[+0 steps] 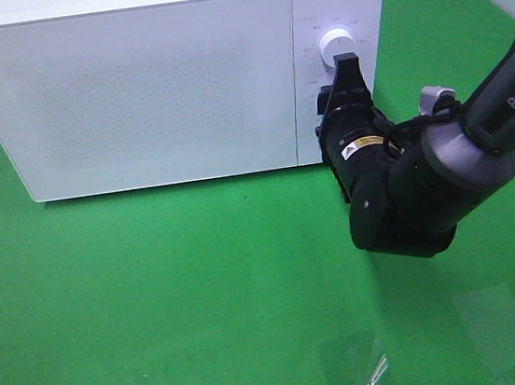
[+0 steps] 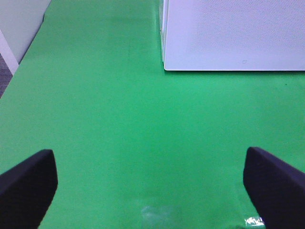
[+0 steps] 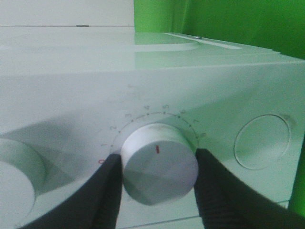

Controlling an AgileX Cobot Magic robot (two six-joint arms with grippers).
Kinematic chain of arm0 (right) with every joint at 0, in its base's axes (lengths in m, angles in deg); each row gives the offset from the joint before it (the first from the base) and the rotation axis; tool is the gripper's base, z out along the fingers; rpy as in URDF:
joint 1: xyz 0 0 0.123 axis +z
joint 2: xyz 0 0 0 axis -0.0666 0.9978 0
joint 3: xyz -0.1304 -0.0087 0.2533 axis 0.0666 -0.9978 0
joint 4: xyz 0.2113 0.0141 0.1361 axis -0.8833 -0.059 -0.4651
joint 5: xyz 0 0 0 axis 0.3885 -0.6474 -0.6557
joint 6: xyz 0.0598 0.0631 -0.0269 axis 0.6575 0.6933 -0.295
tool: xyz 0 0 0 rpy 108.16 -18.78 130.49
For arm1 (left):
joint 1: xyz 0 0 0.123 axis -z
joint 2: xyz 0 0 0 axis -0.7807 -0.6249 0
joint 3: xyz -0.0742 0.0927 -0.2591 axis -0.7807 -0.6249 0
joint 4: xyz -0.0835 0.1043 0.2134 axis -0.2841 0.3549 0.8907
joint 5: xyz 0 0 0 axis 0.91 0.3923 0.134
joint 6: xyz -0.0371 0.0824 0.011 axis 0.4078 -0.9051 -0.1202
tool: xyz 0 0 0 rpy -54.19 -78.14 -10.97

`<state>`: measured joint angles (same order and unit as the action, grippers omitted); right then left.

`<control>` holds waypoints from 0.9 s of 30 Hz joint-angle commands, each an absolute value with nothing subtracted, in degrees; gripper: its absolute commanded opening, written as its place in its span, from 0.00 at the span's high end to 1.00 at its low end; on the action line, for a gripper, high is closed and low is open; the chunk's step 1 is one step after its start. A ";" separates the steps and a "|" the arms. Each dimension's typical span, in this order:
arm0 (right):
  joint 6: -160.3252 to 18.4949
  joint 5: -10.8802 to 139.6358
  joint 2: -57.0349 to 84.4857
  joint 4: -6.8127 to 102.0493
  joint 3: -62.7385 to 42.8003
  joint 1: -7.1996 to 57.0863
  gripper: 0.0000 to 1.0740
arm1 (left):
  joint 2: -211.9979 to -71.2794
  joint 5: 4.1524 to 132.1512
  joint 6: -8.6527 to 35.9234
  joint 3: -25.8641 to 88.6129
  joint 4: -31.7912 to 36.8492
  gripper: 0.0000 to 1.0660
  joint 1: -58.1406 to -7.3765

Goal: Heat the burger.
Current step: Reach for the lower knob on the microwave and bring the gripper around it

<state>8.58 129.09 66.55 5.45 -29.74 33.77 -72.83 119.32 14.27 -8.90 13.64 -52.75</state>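
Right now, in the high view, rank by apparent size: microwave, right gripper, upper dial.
1. microwave: largest by far.
2. right gripper, closed on the lower dial: nearer the camera, so inflated.
3. upper dial: smallest.

Bench (image 1: 159, 308) at which I work, surfaced in plain green. One white microwave (image 1: 132, 86) stands directly on it toward the back, door shut. A faint shiny patch (image 1: 366, 372) shows near the front edge.
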 commanded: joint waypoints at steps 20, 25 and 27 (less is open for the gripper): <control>2.51 142.73 65.81 2.81 -28.42 32.39 0.31 | -71.91 118.40 14.09 -9.19 13.53 0.08 -52.75; 1.48 142.62 65.75 4.07 -28.48 33.60 0.31 | -71.91 118.40 14.09 -9.19 13.53 0.08 -52.75; 0.68 142.50 65.58 4.47 -28.88 34.34 0.31 | -71.91 118.40 14.09 -9.19 13.53 0.08 -52.75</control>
